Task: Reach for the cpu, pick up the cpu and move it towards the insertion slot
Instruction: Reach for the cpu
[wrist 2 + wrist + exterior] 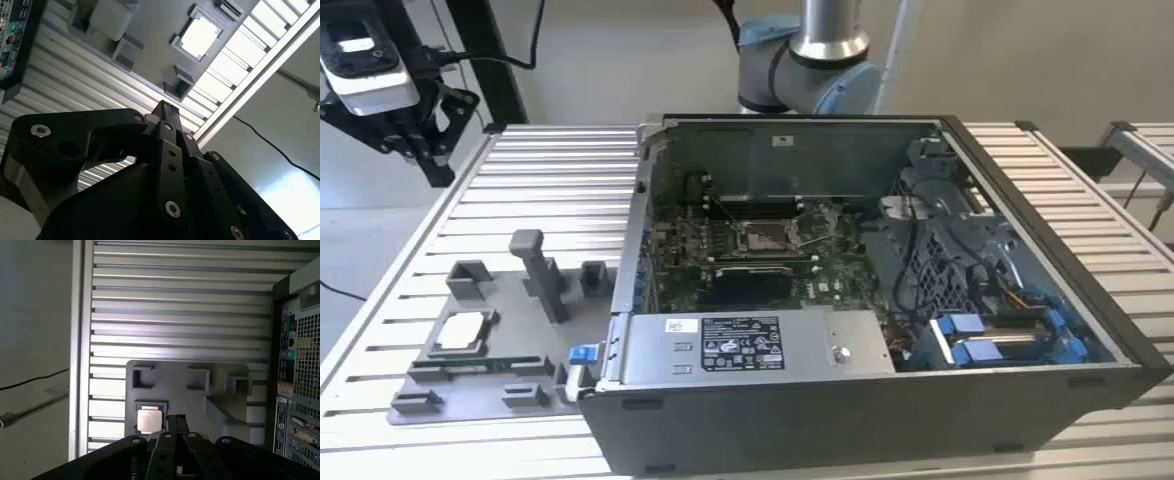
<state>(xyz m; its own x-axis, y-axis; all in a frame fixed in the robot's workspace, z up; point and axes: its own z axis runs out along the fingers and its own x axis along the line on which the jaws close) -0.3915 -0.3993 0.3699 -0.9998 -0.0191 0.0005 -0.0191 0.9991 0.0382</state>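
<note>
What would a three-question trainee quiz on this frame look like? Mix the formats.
1. True or false: the cpu sits in the insertion slot.
2. Where does the cpu lie? A) on the grey fixture beside the computer case; B) on the motherboard; C) on the floor.
3. Fill in: the gripper, its fingers shut, holds ____.

Key: 1 false; 2 A; 3 nothing.
</note>
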